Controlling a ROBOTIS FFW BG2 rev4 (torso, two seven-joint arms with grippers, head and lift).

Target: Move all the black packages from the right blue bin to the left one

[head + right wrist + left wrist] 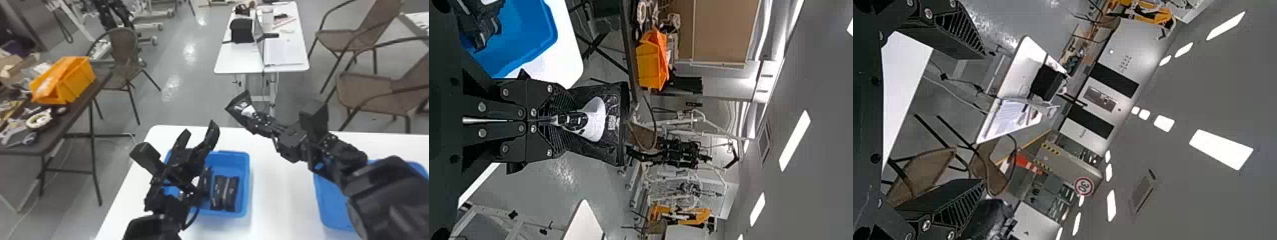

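Observation:
In the head view my left gripper (199, 137) stands open above the left blue bin (244, 191), with nothing between its fingers; in the left wrist view the left gripper (978, 120) has its fingers wide apart. Several black packages (230, 193) stand side by side in that bin. My right gripper (252, 123) is over the table's far side, between the two bins, shut on a black package (241, 107). In the right wrist view the right gripper (560, 120) pinches the package (614, 125) by one end. The right arm covers much of the right blue bin (333, 204), hiding its contents.
Both bins stand on a white table (274, 198). Beyond its far edge is another white table (239, 60) with a laptop, with brown chairs (373, 92) to the right. A dark table with an orange bin (73, 79) stands at left.

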